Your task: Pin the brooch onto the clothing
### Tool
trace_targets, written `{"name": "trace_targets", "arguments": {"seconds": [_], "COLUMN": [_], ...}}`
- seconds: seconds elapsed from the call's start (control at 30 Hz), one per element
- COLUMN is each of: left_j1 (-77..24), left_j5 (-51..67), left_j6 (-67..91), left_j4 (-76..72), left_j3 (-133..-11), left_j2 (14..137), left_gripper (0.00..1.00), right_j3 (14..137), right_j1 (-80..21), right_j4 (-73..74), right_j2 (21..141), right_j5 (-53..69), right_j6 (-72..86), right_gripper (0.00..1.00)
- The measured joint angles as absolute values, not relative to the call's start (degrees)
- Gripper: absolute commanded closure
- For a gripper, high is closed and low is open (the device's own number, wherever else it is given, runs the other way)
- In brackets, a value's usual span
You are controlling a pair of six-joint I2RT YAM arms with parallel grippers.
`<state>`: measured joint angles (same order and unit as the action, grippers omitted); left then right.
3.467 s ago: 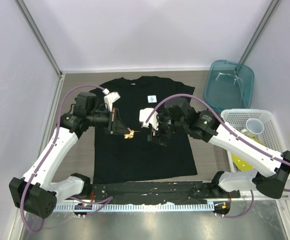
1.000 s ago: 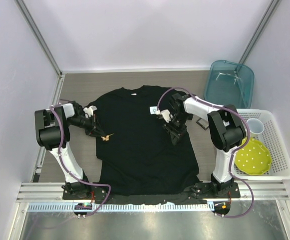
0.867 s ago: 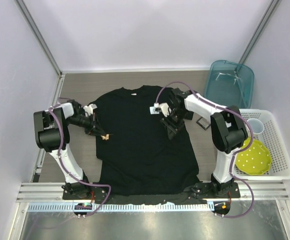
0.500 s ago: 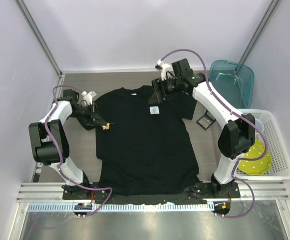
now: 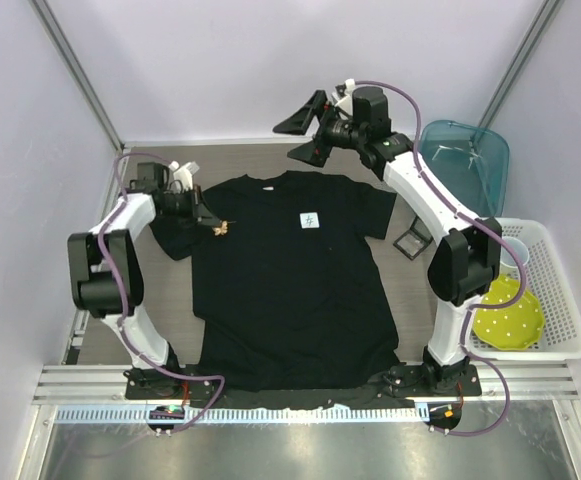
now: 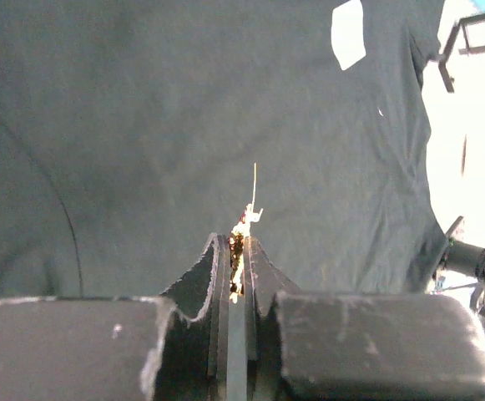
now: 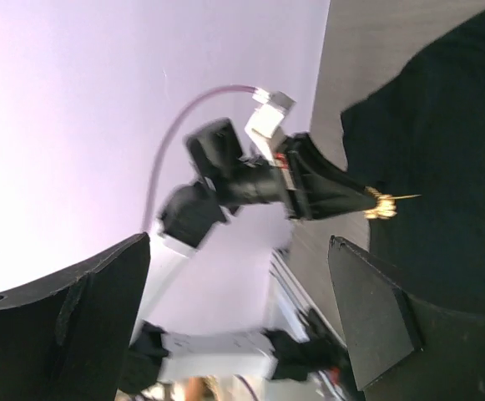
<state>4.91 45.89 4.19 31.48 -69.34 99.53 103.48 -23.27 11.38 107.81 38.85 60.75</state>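
Our left gripper (image 6: pixel 235 251) is clamped on the brooch (image 6: pixel 242 227), pin pointing outward, just above the clothing (image 5: pixel 290 290) near one shoulder. Our right gripper (image 5: pixel 300 135) hangs spread wide and empty beyond the collar. We judge pinning not yet begun. Next we need the fabric pinched taut and the point lowered in.

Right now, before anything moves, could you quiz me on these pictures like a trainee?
1. True or false: the right gripper grips the shirt.
2. The left gripper holds: A) a coin, B) the brooch, C) a spoon?
3. Fill in: the white label sits on the shirt's ____.
Key: 1 false, its jaws stand open, off the shirt; 2 B; 3 chest.
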Motion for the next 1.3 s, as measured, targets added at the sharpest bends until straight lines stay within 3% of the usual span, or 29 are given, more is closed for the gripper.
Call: {"name": "trace_targets", "arguments": {"seconds": [0.2, 0.43, 0.63, 0.77, 0.93, 1.13, 1.3], "left_j1": [3.5, 3.4, 2.6, 2.4, 2.1, 1.9, 1.8], "left_j5": [46.0, 47.9, 48.5, 49.8, 50.5, 51.7, 51.7], "left_j6": [10.8, 14.1, 14.3, 13.6, 12.5, 11.6, 10.4], "left_j4": [22.2, 19.4, 19.1, 19.8, 21.7, 24.6, 26.7], "left_j3": [-71.9, -68.4, -68.1, -67.0, -62.9, -60.4, -60.4], "left_j2": [113.2, 115.9, 115.9, 115.7, 113.1, 111.9, 111.5], "left_gripper": [1.00, 1.00, 1.00, 1.00, 1.00, 1.00, 1.00], "right_j3": [113.3, 121.9, 121.7, 113.4, 100.9, 99.6, 90.9], "right_j1": [-19.9, -16.6, -15.6, -14.9, -14.7, -19.6, -26.8], "right_j4": [17.2, 24.3, 29.4, 24.9, 21.4, 24.5, 18.4], "right_j2": [111.7, 111.7, 111.7, 110.5, 110.0, 108.4, 99.0], "right_j5": [33.1, 26.3, 24.1, 27.1, 30.5, 23.0, 21.0], "right_j6": [70.5, 71.1, 70.6, 68.0, 57.6, 32.5, 19.6], "right_gripper": [0.06, 0.06, 0.00, 0.00, 0.00, 0.00, 0.00]}}
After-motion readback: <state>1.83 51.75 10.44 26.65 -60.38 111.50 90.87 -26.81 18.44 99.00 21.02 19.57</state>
